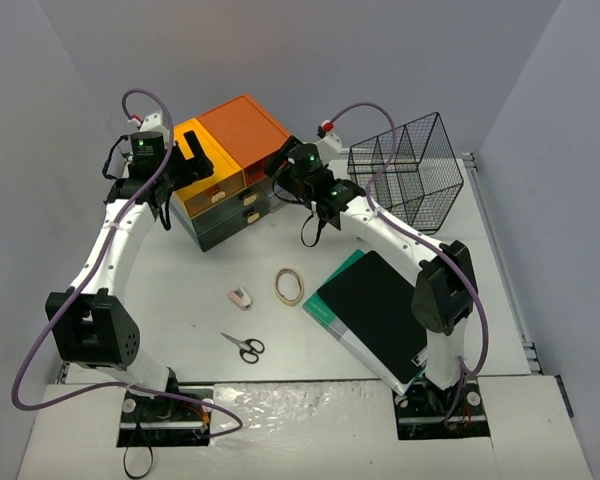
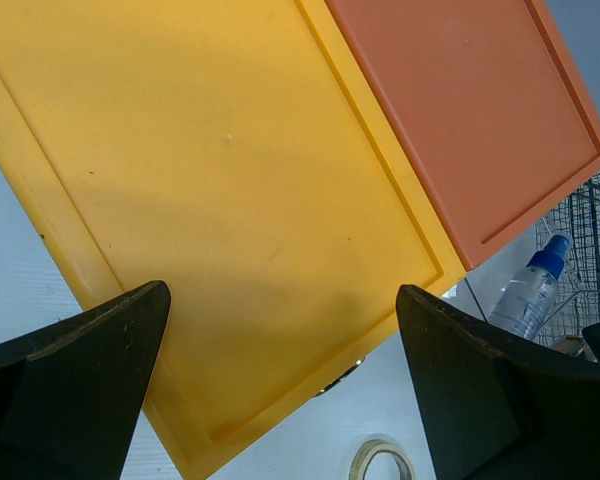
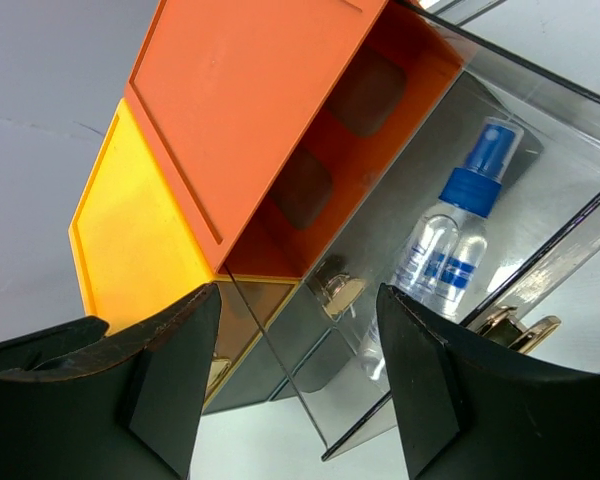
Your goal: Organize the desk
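The white desk (image 1: 180, 290) carries a drawer chest (image 1: 225, 165) with a yellow top (image 2: 230, 170) and an orange top (image 3: 250, 90). Under the orange top a clear drawer (image 3: 540, 170) stands pulled out, and a spray bottle (image 3: 450, 250) with a blue head lies in it. My right gripper (image 3: 298, 295) hovers just over that drawer, open, with nothing between its fingers. My left gripper (image 2: 280, 380) hangs over the yellow top, open wide and empty. In the top view the left gripper (image 1: 193, 160) is above the chest and the right gripper (image 1: 277, 172) is at its right side.
A black wire basket (image 1: 405, 170) stands at the back right. A dark clipboard (image 1: 375, 310) lies front right under the right arm. A tape ring (image 1: 289, 286), a small pink eraser (image 1: 240, 296) and scissors (image 1: 244, 346) lie in the middle of the desk.
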Available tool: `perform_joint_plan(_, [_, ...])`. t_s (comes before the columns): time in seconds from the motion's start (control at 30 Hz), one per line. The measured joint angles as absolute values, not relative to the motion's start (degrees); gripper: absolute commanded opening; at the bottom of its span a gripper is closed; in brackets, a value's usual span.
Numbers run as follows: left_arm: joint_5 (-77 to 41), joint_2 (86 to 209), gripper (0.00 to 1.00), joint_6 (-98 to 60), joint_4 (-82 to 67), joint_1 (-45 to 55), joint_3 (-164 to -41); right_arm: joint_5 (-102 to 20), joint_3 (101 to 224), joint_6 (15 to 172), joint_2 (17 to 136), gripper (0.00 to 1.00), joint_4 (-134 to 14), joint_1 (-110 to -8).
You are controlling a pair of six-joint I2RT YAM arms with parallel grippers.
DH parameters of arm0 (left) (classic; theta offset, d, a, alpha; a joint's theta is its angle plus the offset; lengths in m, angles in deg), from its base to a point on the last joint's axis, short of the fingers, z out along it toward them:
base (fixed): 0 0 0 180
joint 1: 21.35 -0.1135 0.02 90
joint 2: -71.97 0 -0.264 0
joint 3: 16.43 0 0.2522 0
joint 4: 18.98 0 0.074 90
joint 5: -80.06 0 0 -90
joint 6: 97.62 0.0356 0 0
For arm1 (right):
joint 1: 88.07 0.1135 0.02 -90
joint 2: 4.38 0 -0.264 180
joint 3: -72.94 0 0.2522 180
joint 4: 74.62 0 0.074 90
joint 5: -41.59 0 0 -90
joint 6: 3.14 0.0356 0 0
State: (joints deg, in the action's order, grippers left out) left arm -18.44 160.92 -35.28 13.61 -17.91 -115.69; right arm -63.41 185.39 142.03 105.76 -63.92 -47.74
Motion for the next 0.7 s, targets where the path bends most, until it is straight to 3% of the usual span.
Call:
perform_joint_plan(0.17, [-18.5,160.9,0.97,-35.3,13.6,-18.0,-115.7,-66.3,183.9,140.4,103.3,0.59,-62.4,-46.9])
perform_joint_plan(0.5, [-18.4,161.2,0.97,-35.3,13.1,-18.0,-115.7,-73.9,172.8,138.2,85.7,0.56,-61.0,-45.9])
perform_joint_plan(0.7, [-18.2,161.2,0.97,-35.3,12.9,-18.1,-115.7,-75.0,166.8,139.1,84.8,0.3,-60.3,-46.0])
